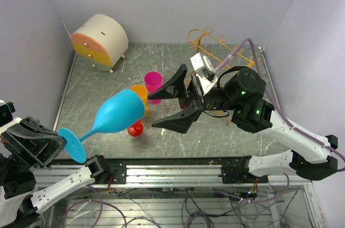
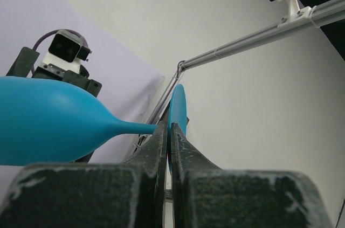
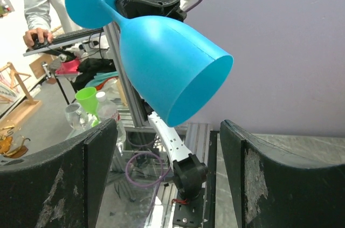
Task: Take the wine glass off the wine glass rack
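Note:
A blue wine glass (image 1: pixel 119 112) hangs in the air over the table's front left, tilted, its bowl pointing toward the table's middle. My left gripper (image 1: pixel 60 143) is shut on the edge of its round foot (image 2: pixel 178 106); the bowl (image 2: pixel 43 120) fills the left of that wrist view. My right gripper (image 1: pixel 152 110) is open and empty over the table's middle, facing the glass's mouth (image 3: pixel 167 61) and a little apart from it. The gold wire rack (image 1: pixel 207 42) stands at the back right, partly hidden by the right arm; I see no glass on it.
A round cream-and-orange drawer box (image 1: pixel 99 39) stands at the back left. A pink cup (image 1: pixel 153 85), an orange cup (image 1: pixel 141 93) and a small red round piece (image 1: pixel 135 129) sit mid-table under the glass. Purple walls close in on three sides.

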Controlling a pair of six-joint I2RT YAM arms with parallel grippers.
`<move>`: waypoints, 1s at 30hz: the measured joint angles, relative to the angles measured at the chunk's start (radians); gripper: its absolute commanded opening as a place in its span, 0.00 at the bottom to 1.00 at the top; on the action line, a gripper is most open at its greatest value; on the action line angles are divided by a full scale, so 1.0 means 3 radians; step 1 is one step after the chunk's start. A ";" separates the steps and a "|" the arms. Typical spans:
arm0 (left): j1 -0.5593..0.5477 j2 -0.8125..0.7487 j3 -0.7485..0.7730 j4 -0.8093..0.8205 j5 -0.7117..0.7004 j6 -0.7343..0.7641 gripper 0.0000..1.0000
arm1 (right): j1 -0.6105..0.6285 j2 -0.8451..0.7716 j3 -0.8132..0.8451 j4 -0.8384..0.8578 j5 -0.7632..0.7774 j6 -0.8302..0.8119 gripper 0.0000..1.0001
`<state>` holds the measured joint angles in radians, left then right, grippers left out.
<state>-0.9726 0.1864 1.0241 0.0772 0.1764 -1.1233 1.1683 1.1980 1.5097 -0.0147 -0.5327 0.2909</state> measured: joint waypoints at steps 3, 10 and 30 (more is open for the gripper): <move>0.0000 -0.0010 0.0003 0.0041 0.0032 0.0001 0.07 | -0.0014 0.0025 -0.0028 0.0093 -0.0088 0.0019 0.73; 0.0000 -0.0008 -0.0027 0.0173 0.0099 0.0001 0.07 | -0.0025 0.0207 -0.0034 0.0350 -0.0397 0.0165 0.68; 0.0000 0.0024 -0.0289 0.0479 0.0209 -0.0047 0.07 | -0.0037 0.0247 -0.0128 0.0904 -0.0787 0.0491 0.00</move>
<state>-0.9726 0.1936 0.9375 0.2211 0.2390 -1.1374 1.1572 1.2720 1.4712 0.2565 -0.7689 0.4381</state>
